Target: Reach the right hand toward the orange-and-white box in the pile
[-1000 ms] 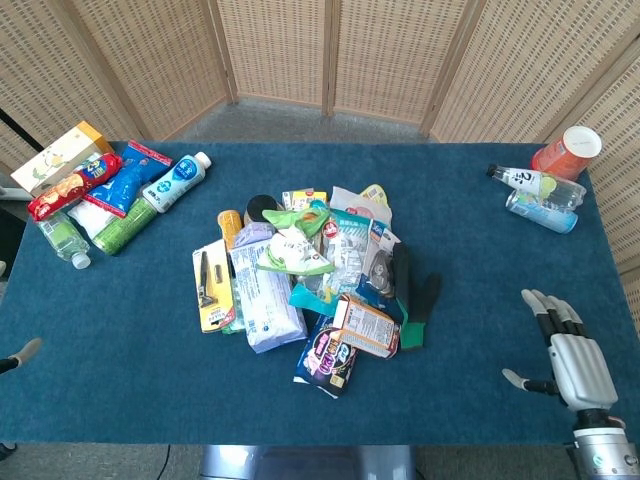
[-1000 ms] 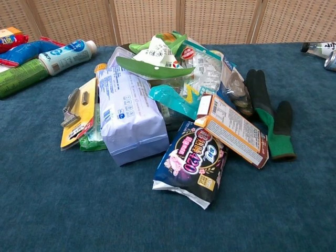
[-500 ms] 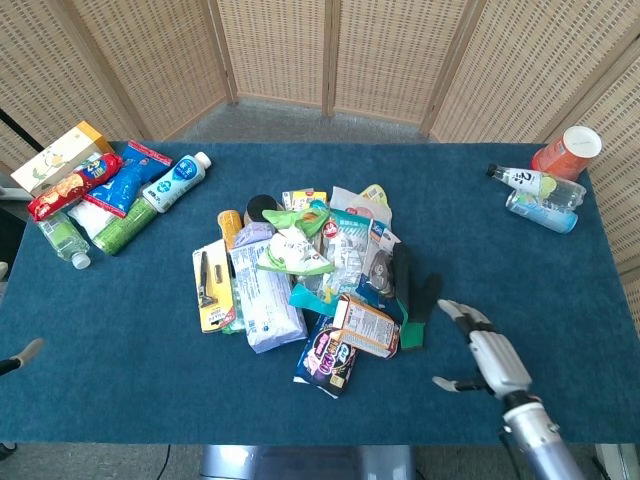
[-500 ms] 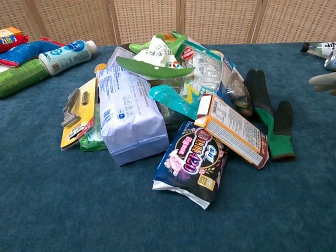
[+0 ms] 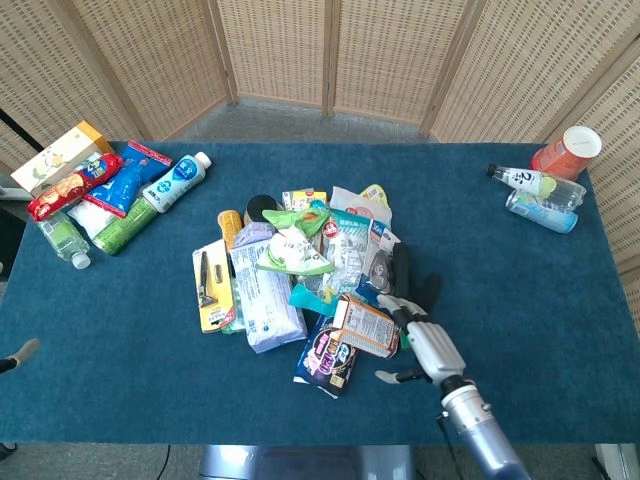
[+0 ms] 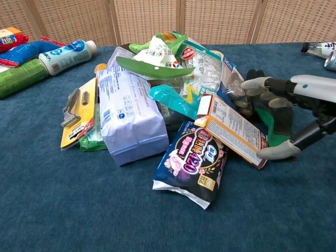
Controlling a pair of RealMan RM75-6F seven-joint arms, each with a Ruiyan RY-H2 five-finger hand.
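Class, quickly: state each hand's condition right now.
Right hand: open, fingers spread beside the orange-and-white box, holding nothing.
Left hand: only a sliver at the frame edge; cannot be told.

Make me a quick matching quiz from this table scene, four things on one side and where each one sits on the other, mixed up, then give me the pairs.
Things:
1. orange-and-white box
2. right hand
3. orange cup
4. yellow razor card

Places:
A. far right corner of the table
B. left edge of the pile
C. near edge of the pile, partly on a dark purple packet
D. just right of the box, fingers apart

Pairs: 1-C, 2-D, 3-A, 4-B
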